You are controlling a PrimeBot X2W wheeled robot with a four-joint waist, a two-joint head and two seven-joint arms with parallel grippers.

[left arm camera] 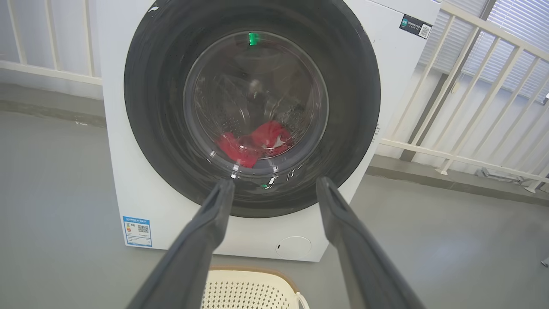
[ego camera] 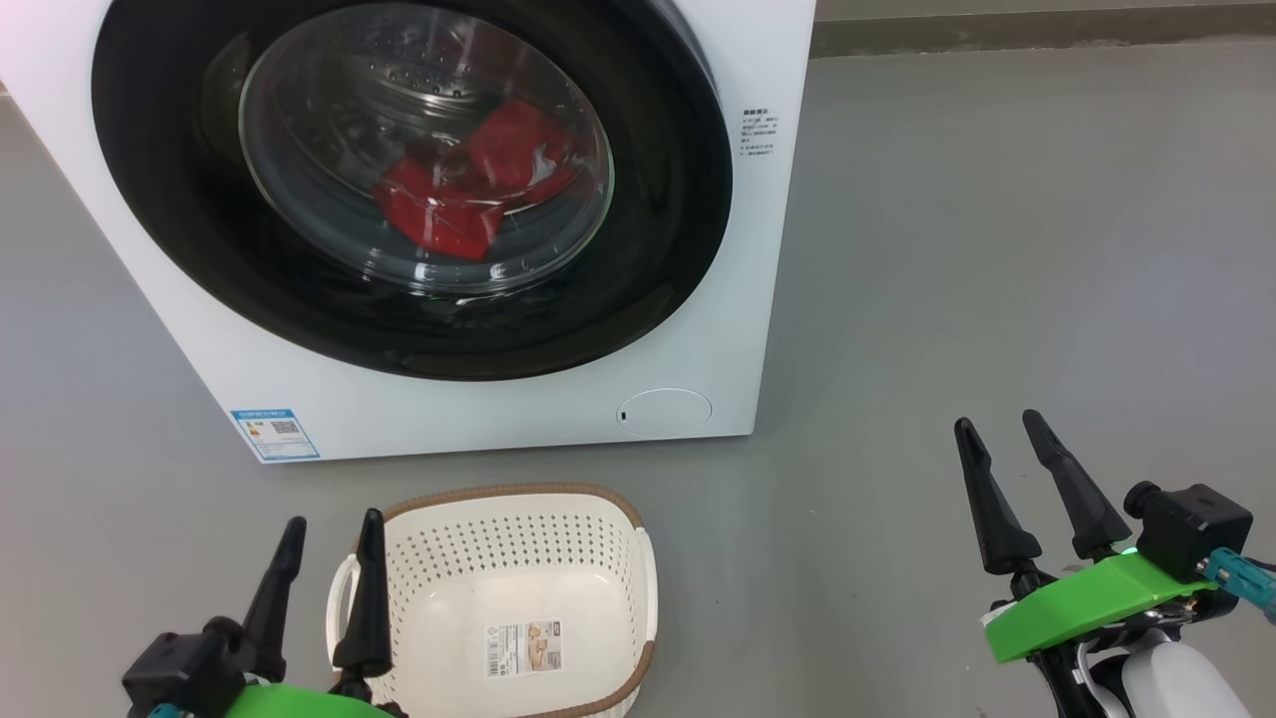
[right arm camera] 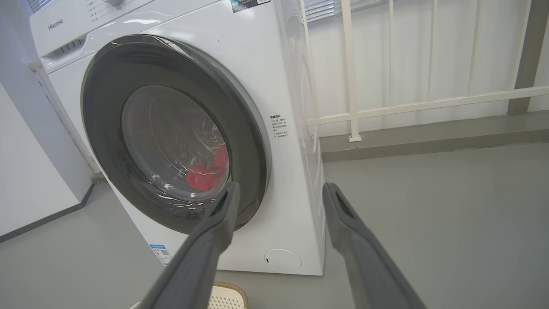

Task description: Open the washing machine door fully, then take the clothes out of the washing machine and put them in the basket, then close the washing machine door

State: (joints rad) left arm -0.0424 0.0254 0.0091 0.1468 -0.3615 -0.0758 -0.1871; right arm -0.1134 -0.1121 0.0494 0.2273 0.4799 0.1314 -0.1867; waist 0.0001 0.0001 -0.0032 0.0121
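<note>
- Washing machine door is shut, ahead of both claws. Red clothes lie behind its glass.
- Basket stands on the floor just right of the left claw, before the washing machine.
- Left claw: fingers point forward, spread wide, gripping nothing.
- Right claw: well apart to the right, over bare floor, spread wide, empty.

Bright even light; soft shadows; reflections on washing machine door; wrist-view edges bowed.
</note>
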